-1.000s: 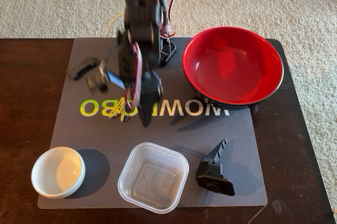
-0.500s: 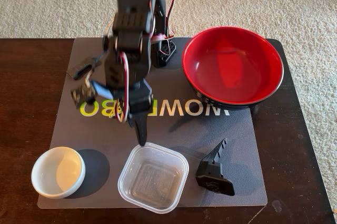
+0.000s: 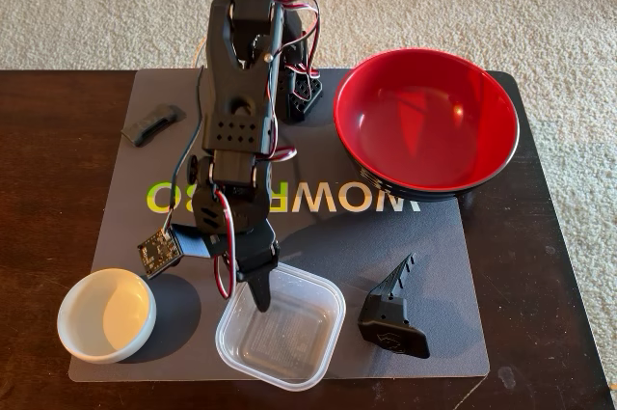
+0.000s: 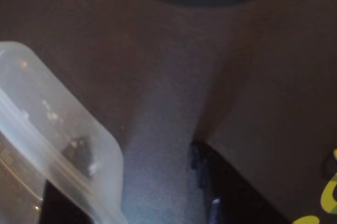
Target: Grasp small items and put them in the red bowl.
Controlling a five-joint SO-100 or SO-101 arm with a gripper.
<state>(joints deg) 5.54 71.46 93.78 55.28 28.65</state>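
In the fixed view, the gripper (image 3: 258, 296) hangs over the far rim of the clear tub (image 3: 281, 325). Its opening cannot be determined; nothing visibly held.

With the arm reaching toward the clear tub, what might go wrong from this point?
The gripper hangs over the far rim of the clear square tub; whether its jaws are open cannot be told. The tub looks light and thin-walled, so a pinch on one wall may flex it or let it slip. It sits near the mat's front edge, so a push could slide it toward the table's edge. The small white bowl stands close to the left in the fixed view and might get knocked.
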